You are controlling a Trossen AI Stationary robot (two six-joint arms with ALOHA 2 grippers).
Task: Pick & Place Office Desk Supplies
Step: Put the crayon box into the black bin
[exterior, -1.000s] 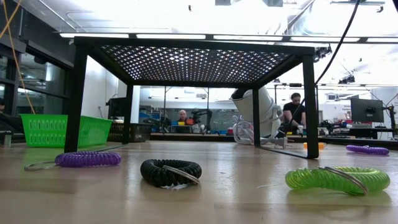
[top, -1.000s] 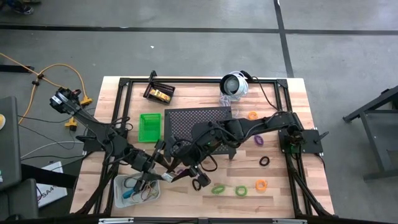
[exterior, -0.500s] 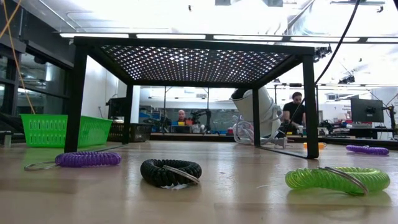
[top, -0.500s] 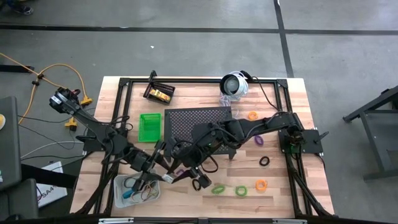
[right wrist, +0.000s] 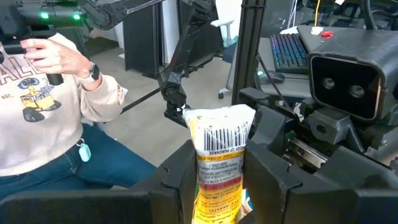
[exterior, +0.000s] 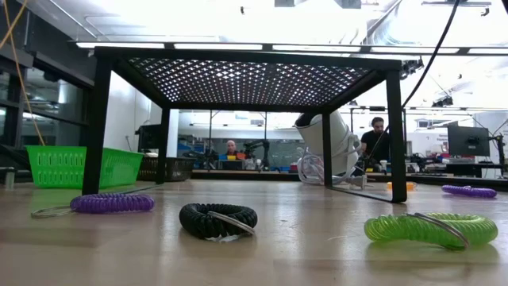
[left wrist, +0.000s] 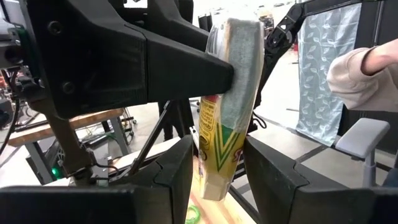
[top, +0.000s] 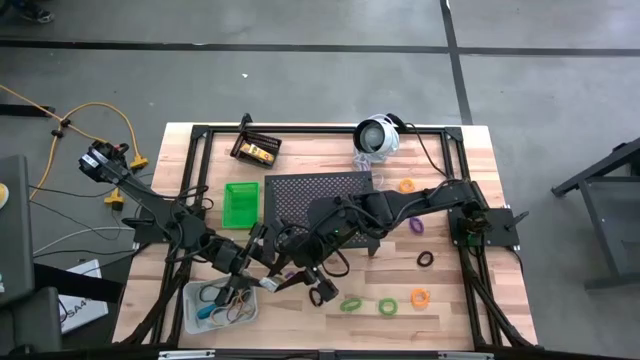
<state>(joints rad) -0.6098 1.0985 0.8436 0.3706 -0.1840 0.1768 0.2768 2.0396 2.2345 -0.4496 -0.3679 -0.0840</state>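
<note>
Nothing's really budged since a second ago: left gripper (left wrist: 214, 171) and right gripper (right wrist: 219, 177) both clamp the same yellow tube (right wrist: 217, 168), barcode showing, print unreadable.

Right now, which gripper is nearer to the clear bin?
The left gripper: it hangs beside the clear bin. The right gripper meets it at the yellow packet, slightly farther away.
</note>
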